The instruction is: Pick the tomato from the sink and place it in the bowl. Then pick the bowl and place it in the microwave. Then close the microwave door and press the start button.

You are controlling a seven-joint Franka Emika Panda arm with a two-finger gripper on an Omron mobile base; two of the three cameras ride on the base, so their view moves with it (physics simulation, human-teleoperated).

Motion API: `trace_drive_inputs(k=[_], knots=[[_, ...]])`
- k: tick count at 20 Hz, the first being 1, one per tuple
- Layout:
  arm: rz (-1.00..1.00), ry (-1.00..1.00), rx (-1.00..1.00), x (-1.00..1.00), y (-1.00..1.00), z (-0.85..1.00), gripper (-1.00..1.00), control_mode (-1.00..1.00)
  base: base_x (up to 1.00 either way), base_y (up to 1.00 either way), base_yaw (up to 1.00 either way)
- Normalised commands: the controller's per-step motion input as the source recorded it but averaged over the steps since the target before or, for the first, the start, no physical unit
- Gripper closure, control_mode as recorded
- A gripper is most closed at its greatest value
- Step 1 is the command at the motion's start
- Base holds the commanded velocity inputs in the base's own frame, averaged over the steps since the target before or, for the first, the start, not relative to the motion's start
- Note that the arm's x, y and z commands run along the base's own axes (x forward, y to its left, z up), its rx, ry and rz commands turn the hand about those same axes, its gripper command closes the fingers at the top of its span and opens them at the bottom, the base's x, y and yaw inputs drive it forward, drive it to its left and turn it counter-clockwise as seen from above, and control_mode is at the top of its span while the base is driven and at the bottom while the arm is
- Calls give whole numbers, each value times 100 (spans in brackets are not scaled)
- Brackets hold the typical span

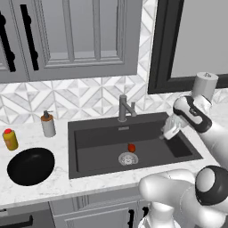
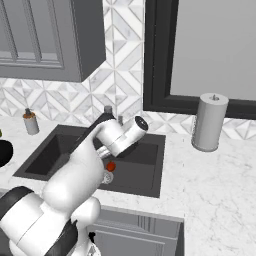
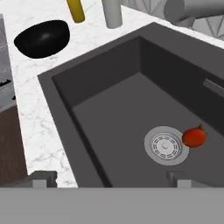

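Resting on the sink [image 1: 89, 169] floor at the drain's 12 o'clock, the tomato [image 1: 131, 148] is looking light, smooth, roll-prone. In the hand view the tomato [image 3: 194, 137] is lying at 3 o'clock; gripper [image 3: 107, 178] fingers are standing wide, empty; grasp across its middle.

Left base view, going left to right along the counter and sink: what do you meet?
Yellow bottle → bowl → soap dispenser → faucet → tomato in the sink → gripper.
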Motion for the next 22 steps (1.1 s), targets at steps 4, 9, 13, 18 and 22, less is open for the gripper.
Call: trace_drive_inputs(k=[4, 9, 13, 18, 22], knots=[[19, -6, 0, 39, 27, -68, -100, -100, 0, 0, 0], [48, -9, 4, 31, -8, -49, -100, -100, 0, 0, 0], [17, -2, 1, 43, 5, -24, -100, -100, 0, 0, 0], [1, 0, 11, 55, -4, -23, -100, -100, 0, 0, 0], [0, -20, 6, 44, 0, -46, -100, -100, 0, 0, 0]])
